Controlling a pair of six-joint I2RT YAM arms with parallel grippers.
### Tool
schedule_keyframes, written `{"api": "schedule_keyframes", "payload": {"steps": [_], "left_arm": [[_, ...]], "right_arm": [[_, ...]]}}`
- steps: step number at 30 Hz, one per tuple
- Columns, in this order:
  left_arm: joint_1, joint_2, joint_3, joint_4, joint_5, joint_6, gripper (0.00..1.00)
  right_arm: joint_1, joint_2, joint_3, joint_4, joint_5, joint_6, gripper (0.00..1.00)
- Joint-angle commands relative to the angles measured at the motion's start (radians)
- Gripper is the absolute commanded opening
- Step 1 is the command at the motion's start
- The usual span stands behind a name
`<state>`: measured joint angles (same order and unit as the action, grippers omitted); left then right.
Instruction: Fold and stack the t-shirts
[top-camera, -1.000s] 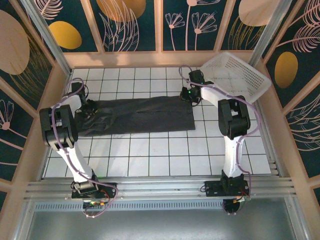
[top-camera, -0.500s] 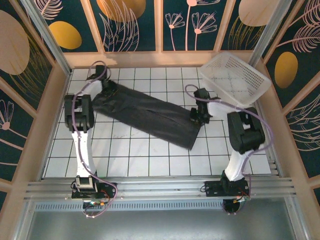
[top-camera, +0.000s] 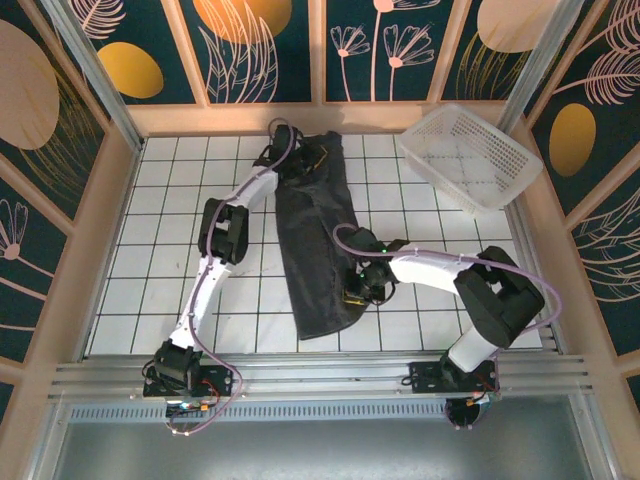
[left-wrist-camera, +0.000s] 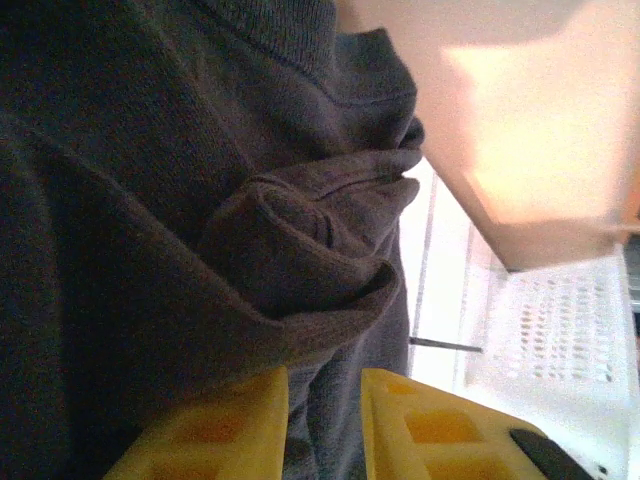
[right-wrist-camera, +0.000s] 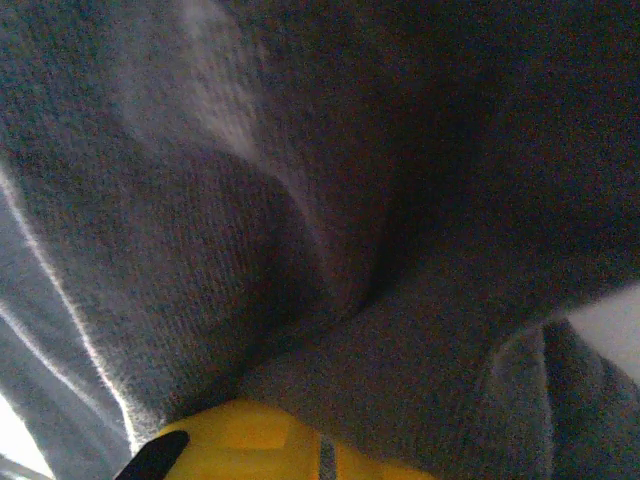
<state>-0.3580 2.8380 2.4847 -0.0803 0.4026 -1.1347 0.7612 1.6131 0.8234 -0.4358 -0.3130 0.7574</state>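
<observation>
One dark charcoal t-shirt (top-camera: 318, 250), folded into a long strip, runs from the back wall toward the near side of the tiled floor. My left gripper (top-camera: 303, 157) is opening at its far end by the back wall. In the left wrist view the yellow fingers (left-wrist-camera: 230, 430) stand apart with bunched t-shirt fabric (left-wrist-camera: 200, 200) beyond them. My right gripper (top-camera: 357, 292) grips the strip's right edge near its near end. In the right wrist view the t-shirt (right-wrist-camera: 350, 200) drapes over the yellow fingers (right-wrist-camera: 260, 445), which sit tight together.
The white lattice basket (top-camera: 470, 155) sits tilted in the back right corner, and also appears in the left wrist view as the basket (left-wrist-camera: 560, 340) beside the wooden back wall (left-wrist-camera: 520, 130). Wooden walls ring the white tiled floor (top-camera: 150, 250).
The t-shirt strip has swung from lying left to right to lying far to near. My left gripper carried its end to the back wall; my right gripper carried the other end nearer and leftward.
</observation>
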Motion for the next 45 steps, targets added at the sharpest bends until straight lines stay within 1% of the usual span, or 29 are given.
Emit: {"api": "schedule_keyframes", "payload": {"steps": [1,2,4,6,8,9,11,13,16,18,20,22,24,25,29,32,35,38,40,42,45], "left_arm": [[0.010,0.042,0.083,0.067,0.042,-0.061,0.32],[0.010,0.028,0.093,0.058,0.040,-0.054,0.36],[0.009,-0.032,0.083,0.026,0.015,-0.017,0.46],[0.010,-0.127,0.047,-0.008,-0.017,0.024,0.56],[0.008,-0.230,-0.017,-0.044,-0.048,0.061,0.61],[0.004,-0.293,-0.069,-0.060,-0.066,0.079,0.63],[-0.008,-0.413,-0.184,-0.080,-0.088,0.120,0.63],[-0.027,-0.527,-0.313,-0.107,-0.097,0.161,0.64],[-0.054,-0.690,-0.555,-0.178,-0.094,0.207,0.62],[-0.075,-0.798,-0.732,-0.220,-0.095,0.250,0.60],[-0.088,-0.922,-0.915,-0.280,-0.104,0.292,0.57],[-0.092,-1.031,-1.081,-0.335,-0.097,0.319,0.54],[-0.100,-1.118,-1.233,-0.380,-0.085,0.339,0.53],[-0.105,-1.186,-1.304,-0.415,-0.081,0.349,0.53],[-0.136,-1.337,-1.543,-0.511,-0.061,0.354,0.50],[-0.164,-1.428,-1.688,-0.515,-0.024,0.313,0.50],[-0.198,-1.487,-1.786,-0.490,0.014,0.269,0.49],[-0.242,-1.515,-1.844,-0.462,0.048,0.230,0.50],[-0.269,-1.517,-1.863,-0.443,0.070,0.211,0.50],[-0.289,-1.510,-1.877,-0.428,0.091,0.196,0.51],[-0.312,-1.492,-1.893,-0.410,0.101,0.187,0.52]], "right_arm": [[0.029,0.051,0.049,0.035,-0.037,0.085,0.16],[0.030,0.048,0.067,0.017,-0.024,0.085,0.16],[0.029,0.019,0.090,-0.029,0.018,0.091,0.22],[0.029,-0.041,0.100,-0.079,0.062,0.102,0.28],[0.029,-0.114,0.097,-0.126,0.100,0.111,0.34],[0.029,-0.158,0.090,-0.153,0.123,0.114,0.35],[0.022,-0.242,0.069,-0.194,0.160,0.108,0.37],[-0.002,-0.321,0.021,-0.208,0.163,0.092,0.39],[-0.056,-0.419,-0.067,-0.219,0.146,0.037,0.40],[-0.070,-0.444,-0.097,-0.217,0.149,-0.029,0.43],[-0.069,-0.431,-0.112,-0.199,0.126,-0.102,0.45],[-0.061,-0.398,-0.123,-0.188,0.105,-0.138,0.45],[-0.053,-0.357,-0.134,-0.190,0.102,-0.147,0.46],[-0.050,-0.334,-0.143,-0.190,0.101,-0.147,0.46],[-0.035,-0.275,-0.169,-0.168,0.092,-0.141,0.46],[-0.003,-0.239,-0.171,-0.124,0.080,-0.126,0.45],[0.025,-0.201,-0.162,-0.085,0.065,-0.100,0.44],[0.052,-0.165,-0.150,-0.075,0.068,-0.076,0.38],[0.064,-0.150,-0.148,-0.072,0.065,-0.057,0.22],[0.078,-0.148,-0.148,-0.071,0.055,-0.033,0.09],[0.110,-0.166,-0.145,-0.071,0.034,0.010,0.01]]}}
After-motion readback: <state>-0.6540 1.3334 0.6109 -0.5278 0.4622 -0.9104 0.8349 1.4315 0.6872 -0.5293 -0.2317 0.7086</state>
